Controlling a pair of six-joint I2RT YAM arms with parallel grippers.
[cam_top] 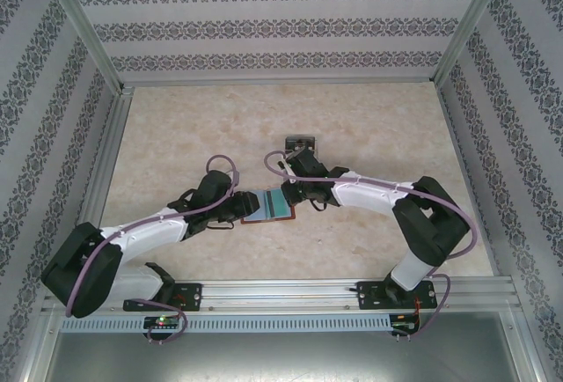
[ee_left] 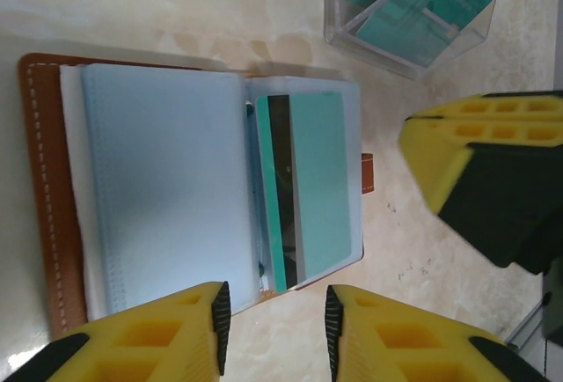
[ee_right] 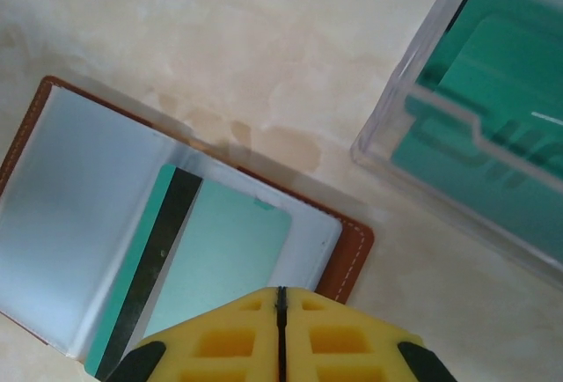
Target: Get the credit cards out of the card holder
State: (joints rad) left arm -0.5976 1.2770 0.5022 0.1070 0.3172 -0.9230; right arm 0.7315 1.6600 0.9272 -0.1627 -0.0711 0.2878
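card holder point(cam_top: 266, 206): reddish-brown leather, open flat, clear inner sleeves facing up, mid-scene, slightly near
credit card point(ee_left: 318, 188): teal, black stripe, apparently tucked in right-hand sleeve

The top view gives you soft, even light from above. The table point(cam_top: 369, 127) reads bright and slightly washed out, and the arms point(cam_top: 149, 232) throw only faint, fuzzy shadows. The walls point(cam_top: 53, 135) lean inward toward the corners of that view.

In the left wrist view, the left gripper point(ee_left: 273, 329) shows soft-edged fingers point(ee_left: 158, 338) at the bottom. The yellow finger point(ee_left: 457, 144) at the right is blurred more. The holder point(ee_left: 44, 188) is sharp, but its sleeves point(ee_left: 167, 188) look milky with sheen.

In the right wrist view, the box point(ee_right: 475, 135) is out of focus, with pale glare along its rim. The right gripper point(ee_right: 280, 298) looks crisp. The holder drops a thin, soft shadow on the table.
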